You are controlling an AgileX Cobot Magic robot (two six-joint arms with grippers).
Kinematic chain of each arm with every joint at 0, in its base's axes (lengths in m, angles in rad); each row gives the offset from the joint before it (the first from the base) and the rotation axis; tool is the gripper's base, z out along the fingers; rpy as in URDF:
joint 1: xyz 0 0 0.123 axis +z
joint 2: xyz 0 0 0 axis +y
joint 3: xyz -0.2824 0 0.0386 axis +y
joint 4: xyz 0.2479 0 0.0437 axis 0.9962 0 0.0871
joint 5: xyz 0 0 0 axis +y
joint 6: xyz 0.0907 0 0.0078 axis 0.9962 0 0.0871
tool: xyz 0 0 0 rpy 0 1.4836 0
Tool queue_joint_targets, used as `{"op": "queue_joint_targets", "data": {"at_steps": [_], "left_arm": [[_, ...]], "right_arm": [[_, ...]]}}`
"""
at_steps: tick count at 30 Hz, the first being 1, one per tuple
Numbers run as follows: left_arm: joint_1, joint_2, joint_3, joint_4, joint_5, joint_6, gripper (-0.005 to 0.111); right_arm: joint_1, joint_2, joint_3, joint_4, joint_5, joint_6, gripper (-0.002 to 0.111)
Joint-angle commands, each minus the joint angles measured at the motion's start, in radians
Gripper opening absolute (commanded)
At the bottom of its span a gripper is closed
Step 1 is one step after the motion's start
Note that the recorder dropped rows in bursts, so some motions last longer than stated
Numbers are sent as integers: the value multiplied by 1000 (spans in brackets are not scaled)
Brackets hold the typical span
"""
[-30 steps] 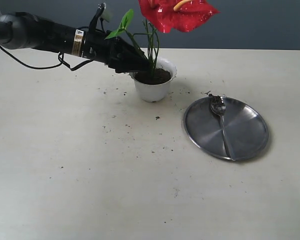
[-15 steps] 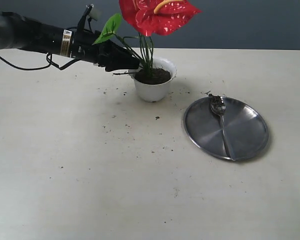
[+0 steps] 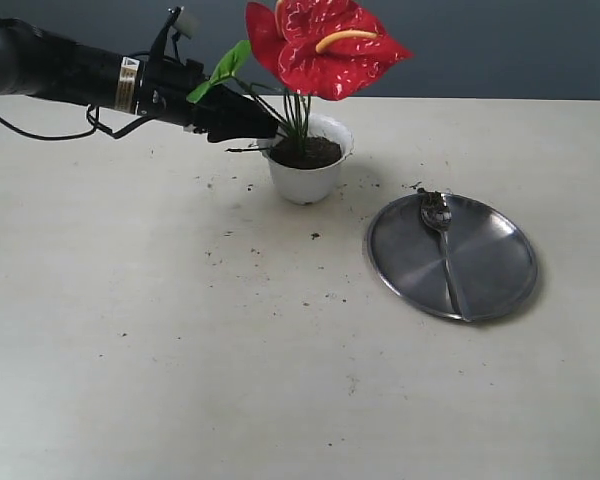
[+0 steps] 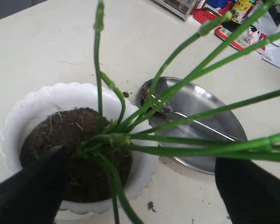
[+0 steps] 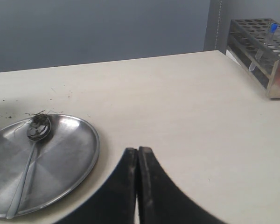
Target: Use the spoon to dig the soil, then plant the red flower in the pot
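Red flower [image 3: 325, 45] top-heavy, stems [image 4: 186, 122] thin, bendy; hold low near soil [image 3: 308, 152]. Left fingers [image 4: 28, 189] apart, gripping nothing; right fingers [image 5: 148, 186] together.

Upper centre: the red flower [image 3: 325, 45] was glossy red in its blooms, with a yellow spike, green stems and one green leaf. Below it, the pot [image 3: 305, 182] was plain white; the soil [image 3: 308, 152] dark brown, flecked with paler fibres. Right of centre, the spoon [image 3: 448, 262] and plate [image 3: 500, 255] were silver-grey. The table [image 3: 180, 350] was cream, speckled with dark crumbs. The left gripper [image 3: 260, 125] was black. The backdrop [image 3: 500, 50] was slate blue-grey.
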Motion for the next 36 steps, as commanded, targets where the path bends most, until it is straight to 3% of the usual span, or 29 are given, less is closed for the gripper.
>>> {"op": "queue_joint_targets", "data": {"at_steps": [1, 14, 23, 29, 36], "left_arm": [[5, -11, 19, -10, -7, -10, 80], [5, -11, 21, -10, -7, -24, 80], [4, -11, 21, -102, -7, 45, 80], [4, -11, 21, -153, -5, 90, 68], [-13, -11, 21, -153, 10, 92, 39]], "right_arm": [[-4, -4, 2, -1, -5, 0, -1], [-4, -4, 2, -1, -5, 0, -1], [-4, -4, 2, -1, -5, 0, -1], [-4, -4, 2, -1, -5, 0, -1], [-4, -4, 2, -1, -5, 0, -1]]}}
